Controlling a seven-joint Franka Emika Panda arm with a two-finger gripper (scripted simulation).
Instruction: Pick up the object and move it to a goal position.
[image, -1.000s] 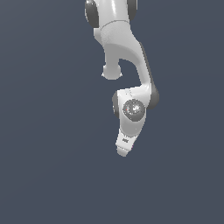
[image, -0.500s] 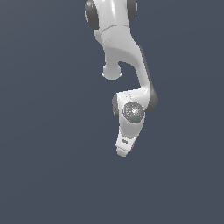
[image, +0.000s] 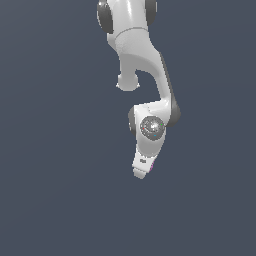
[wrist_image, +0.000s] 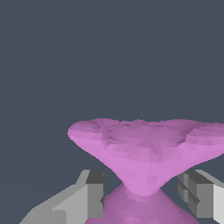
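Note:
The object (wrist_image: 144, 148) is a pink-purple angular piece with a narrow waist and wide flared ends. In the wrist view it fills the space between my two grey fingers (wrist_image: 94, 192). My gripper (wrist_image: 143, 194) is open around the waist, with a small gap showing on each side. In the exterior view the white hand (image: 143, 162) points downward and hides nearly all of the object. Only a thin pink sliver (image: 152, 165) shows at the hand's edge.
The white arm (image: 142, 65) comes down from the top of the exterior view. Around it there is only a plain dark grey-blue surface (image: 55, 165). No other objects or edges show.

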